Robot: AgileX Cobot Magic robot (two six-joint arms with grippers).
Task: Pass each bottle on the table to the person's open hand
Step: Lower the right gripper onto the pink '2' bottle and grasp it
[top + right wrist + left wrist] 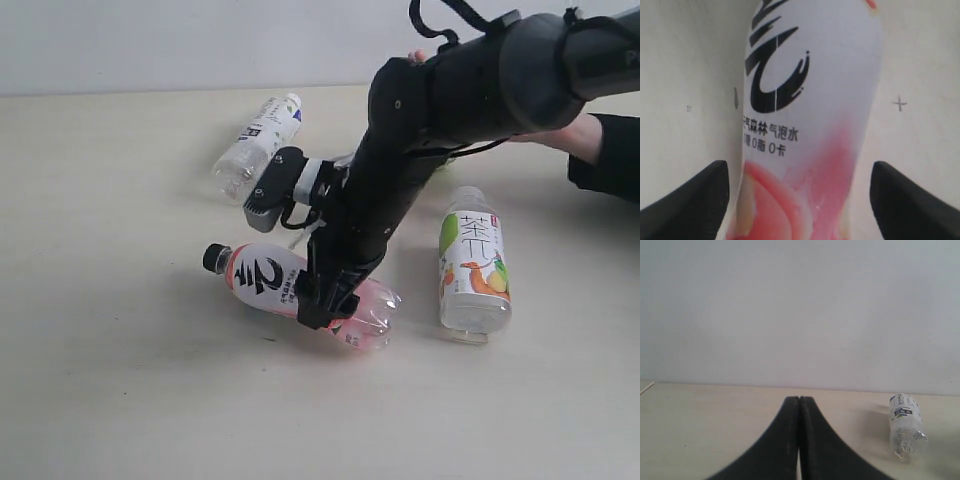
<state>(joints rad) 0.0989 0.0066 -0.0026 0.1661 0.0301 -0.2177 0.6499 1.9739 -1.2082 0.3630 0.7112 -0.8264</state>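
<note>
1. The pink-labelled bottle (pixel 262 280) lies on its side mid-scene on the table (pixel 120 400), between the wide-spread fingers of the right gripper (pixel 800 180).
2. The left gripper (pixel 799 407) has its fingers pressed together, holding nothing.
3. The right arm (pixel 480 80) hides most of the person's open hand (pixel 575 132), far right.

On the pale wood-grain table (pixel 120 380), a pink-labelled bottle (pixel 265 280) lies on its side near the middle, its black cap pointing to about 10 o'clock and its clear base to 4 o'clock. At its 3 o'clock a white bottle with orange and green print (pixel 473 262) lies lengthwise, cap toward 12, and at its 12 o'clock a white bottle with dark print (pixel 258 143) lies slanted, cap toward 1. The person's hand (pixel 572 133), in a black sleeve, shows at 2 o'clock, mostly hidden.
</note>
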